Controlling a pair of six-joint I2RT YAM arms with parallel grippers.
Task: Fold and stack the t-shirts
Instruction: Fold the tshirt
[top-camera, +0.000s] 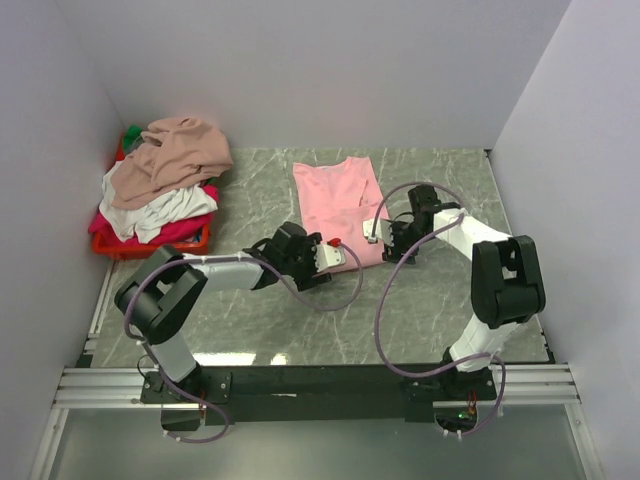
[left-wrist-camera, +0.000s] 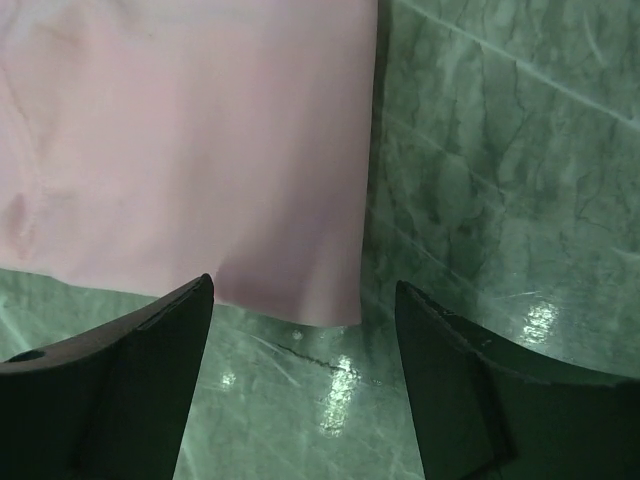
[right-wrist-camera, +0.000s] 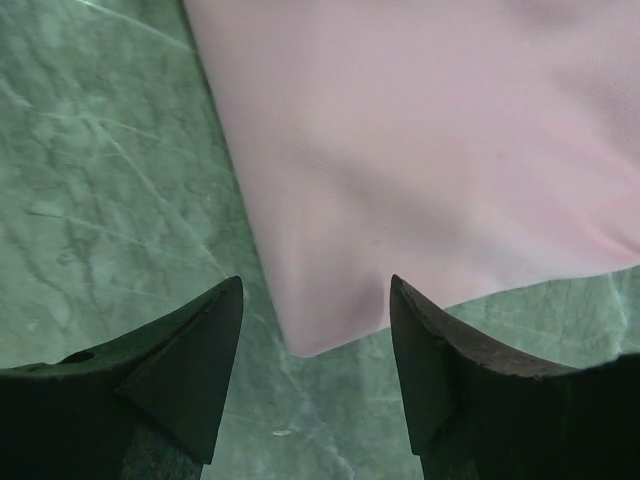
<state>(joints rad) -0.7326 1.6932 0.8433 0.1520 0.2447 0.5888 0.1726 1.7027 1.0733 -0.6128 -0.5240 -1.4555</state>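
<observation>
A light pink t-shirt (top-camera: 338, 208) is laid flat on the green marbled desk (top-camera: 440, 300). The left gripper (left-wrist-camera: 305, 290) and right gripper (right-wrist-camera: 315, 285) are poised at its two near corners, fingers spread apart, nothing clamped. At far left, other t-shirts (top-camera: 165, 175) are heaped in a red basket (top-camera: 150, 246).

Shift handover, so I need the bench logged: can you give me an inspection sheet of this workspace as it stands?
Surface: green marbled table, glossy.
Job's things: pink t-shirt lies flat mid-table, apparently folded lengthwise; heap of unfolded t-shirts (tan, white, magenta, green) fills the red basket at far left.
Clutter: nothing seen.
Grippers: left end effector and right end effector both open, empty, at the pink t-shirt's near corners.
Cables: loose cable loops from both arms over the table.
Surroundings: plain white walls on three sides.
</observation>
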